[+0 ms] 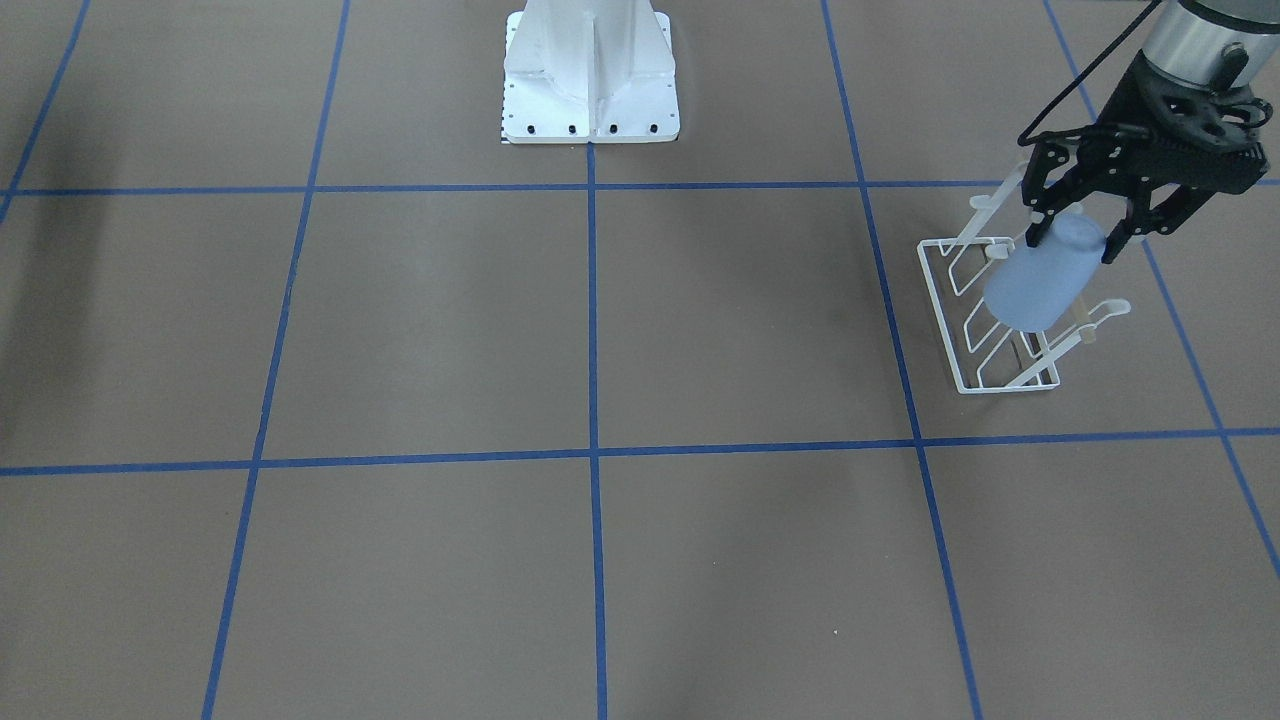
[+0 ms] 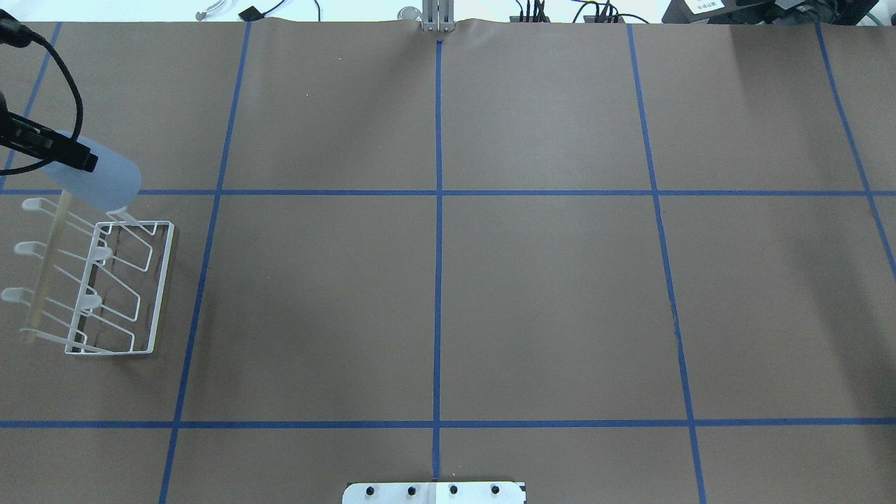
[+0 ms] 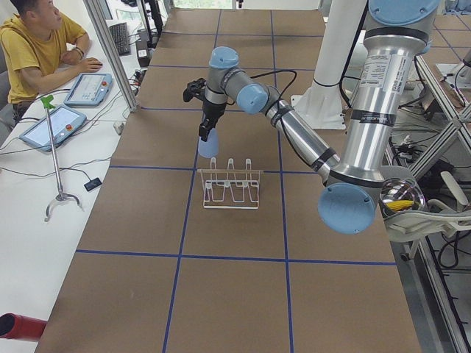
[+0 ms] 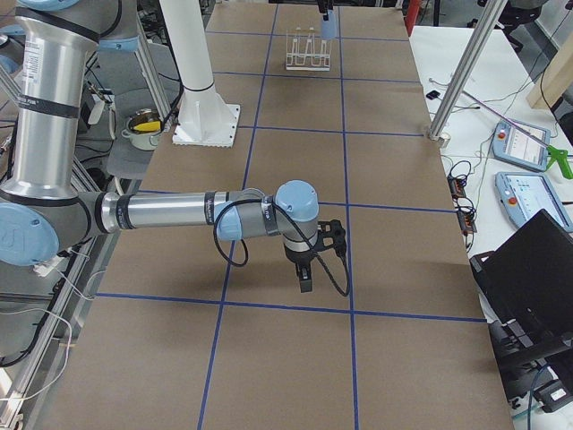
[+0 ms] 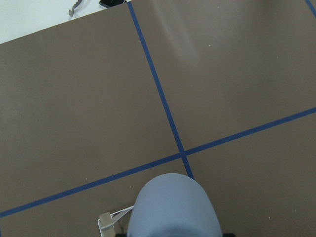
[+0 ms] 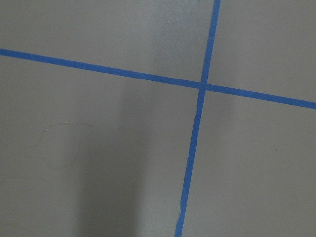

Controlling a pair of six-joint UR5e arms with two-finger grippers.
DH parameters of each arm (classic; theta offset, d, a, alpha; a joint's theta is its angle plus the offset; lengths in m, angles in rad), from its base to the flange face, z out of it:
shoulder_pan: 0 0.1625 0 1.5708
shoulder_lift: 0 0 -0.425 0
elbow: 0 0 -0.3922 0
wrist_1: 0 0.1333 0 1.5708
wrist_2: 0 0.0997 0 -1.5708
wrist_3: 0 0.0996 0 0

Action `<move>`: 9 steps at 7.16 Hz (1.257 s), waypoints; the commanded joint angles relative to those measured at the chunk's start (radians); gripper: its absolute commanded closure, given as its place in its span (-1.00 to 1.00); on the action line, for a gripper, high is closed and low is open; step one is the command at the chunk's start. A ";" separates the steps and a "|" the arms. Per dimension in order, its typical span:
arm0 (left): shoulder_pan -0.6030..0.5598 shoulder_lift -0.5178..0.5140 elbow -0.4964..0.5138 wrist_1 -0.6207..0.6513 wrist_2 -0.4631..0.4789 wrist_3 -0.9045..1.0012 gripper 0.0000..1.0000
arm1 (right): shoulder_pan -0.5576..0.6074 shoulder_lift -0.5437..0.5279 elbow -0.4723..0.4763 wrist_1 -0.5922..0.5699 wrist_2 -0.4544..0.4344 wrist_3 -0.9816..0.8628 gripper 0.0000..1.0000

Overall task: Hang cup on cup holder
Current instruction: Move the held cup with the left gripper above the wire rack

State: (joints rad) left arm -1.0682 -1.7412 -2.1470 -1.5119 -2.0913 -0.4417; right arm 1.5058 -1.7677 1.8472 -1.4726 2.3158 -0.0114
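Between the left gripper's point(image 1: 1073, 248) black fingers point(image 1: 1038, 228), the light blue cup point(image 1: 1040, 290) is being gripped and is tilting in the air. Just beneath it, the white wire cup holder point(image 1: 938, 310) is standing on the brown table point(image 1: 450, 330), with the cup hanging over the rack's end farthest from the robot. Whether a prong is touching the cup cannot be told. Well apart, the right gripper point(image 4: 305, 285) is hovering low over the table; how its jaws are standing cannot be told.
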 commanded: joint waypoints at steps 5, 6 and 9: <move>0.057 0.038 0.058 -0.064 0.033 -0.005 1.00 | 0.002 -0.003 0.001 0.002 -0.003 -0.002 -1.00; 0.065 0.038 0.070 -0.076 0.033 -0.009 1.00 | 0.002 -0.003 0.000 0.002 -0.003 -0.002 -1.00; 0.097 0.038 0.159 -0.175 0.079 -0.034 1.00 | 0.002 -0.004 0.000 -0.002 -0.003 -0.002 -1.00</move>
State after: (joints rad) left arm -0.9843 -1.7021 -2.0293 -1.6437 -2.0361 -0.4636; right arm 1.5078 -1.7706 1.8471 -1.4731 2.3132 -0.0138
